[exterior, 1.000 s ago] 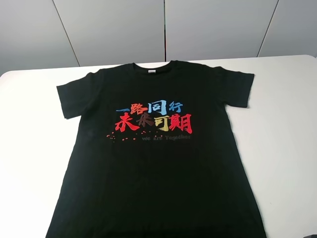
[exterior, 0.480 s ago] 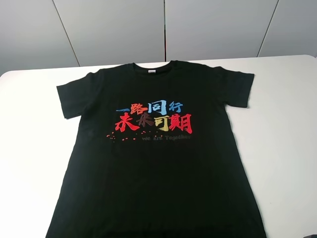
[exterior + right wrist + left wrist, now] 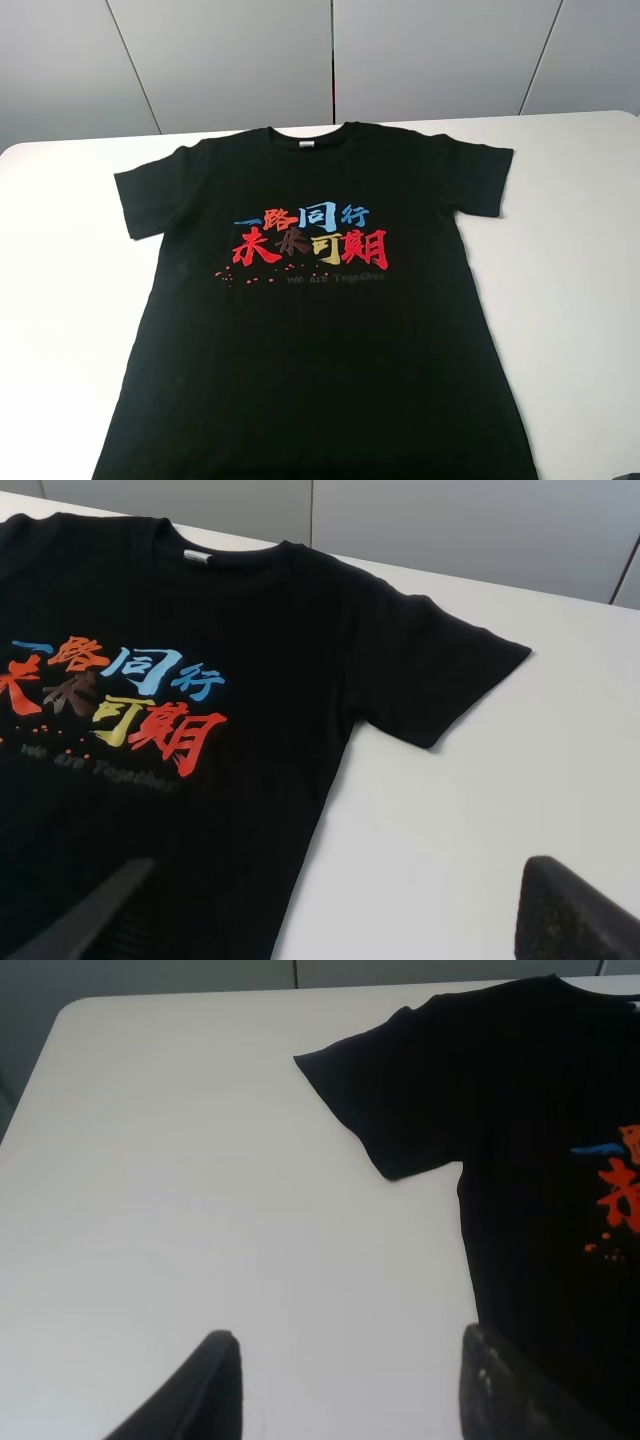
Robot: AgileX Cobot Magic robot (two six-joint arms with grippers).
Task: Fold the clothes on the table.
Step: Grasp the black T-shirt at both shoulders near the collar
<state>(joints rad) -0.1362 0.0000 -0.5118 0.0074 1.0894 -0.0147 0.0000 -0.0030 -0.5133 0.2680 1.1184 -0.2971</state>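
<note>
My left gripper (image 3: 345,1365) hangs with jaws part open and my right gripper (image 3: 338,890) with jaws spread wide, both gripping nothing. The black T-shirt (image 3: 310,330) lies flat and face up, sleeves spread, collar toward the far edge. The white table (image 3: 580,250) shows on both sides of it.

Black T-shirt (image 3: 320,370), frame centre: chest print (image 3: 310,238) reads "一路同行" above "未来可期", with faint "We are Together" beneath; collar label (image 3: 305,146) illegible.
</note>
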